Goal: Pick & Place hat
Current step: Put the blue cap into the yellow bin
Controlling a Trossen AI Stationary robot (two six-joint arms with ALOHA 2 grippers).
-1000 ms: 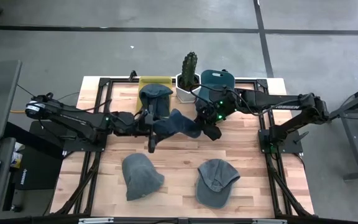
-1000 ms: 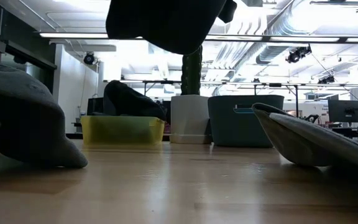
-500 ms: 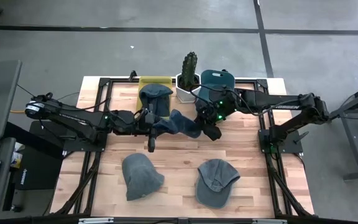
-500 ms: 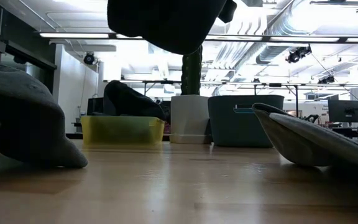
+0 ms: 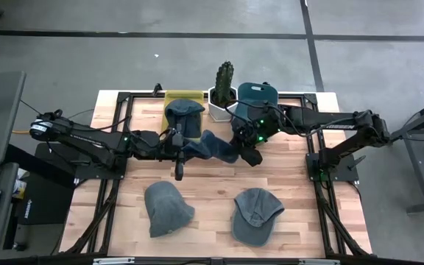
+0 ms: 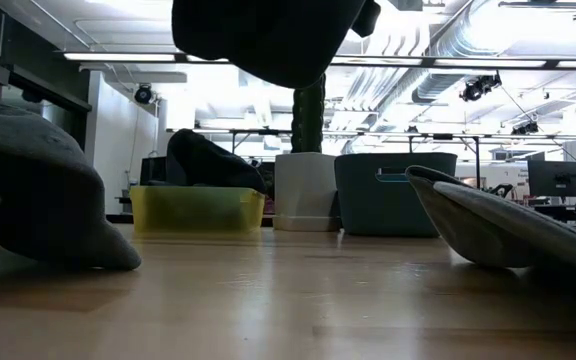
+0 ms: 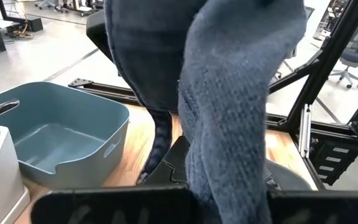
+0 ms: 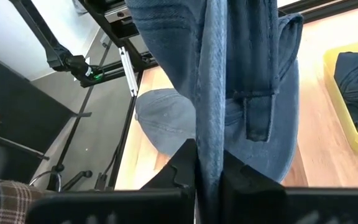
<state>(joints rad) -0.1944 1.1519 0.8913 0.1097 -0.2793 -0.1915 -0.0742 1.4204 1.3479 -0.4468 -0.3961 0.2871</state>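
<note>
Held hat: a blue-grey hat (image 5: pixel 210 146) hangs above the middle of the worktop (image 5: pixel 212 180), stretched between both grippers.
Left gripper: the left gripper (image 5: pixel 180 149) has its jaws clamped on the hat's left edge; in the left wrist view the knit fabric fills the frame between its fingers.
Right gripper: the right gripper (image 5: pixel 243 147) pinches the hat's right edge, fabric running between its fingers (image 8: pixel 238 180).
Just changed: a second ago the left jaws stood wide beside the cloth; now they are closed on it. The hat itself has barely shifted.
Meaning: judging from this, it is a hand-over, and the right grip looks about to let go.
Likely target: the yellow bin (image 5: pixel 174 99) at the far edge, left of the cactus pot (image 5: pixel 223 99), already holds 1 hat; the teal bin (image 5: pixel 258 92) sits right of it.
Remaining: 2 more hats (image 5: pixel 168 208) lie at the near side.
</note>
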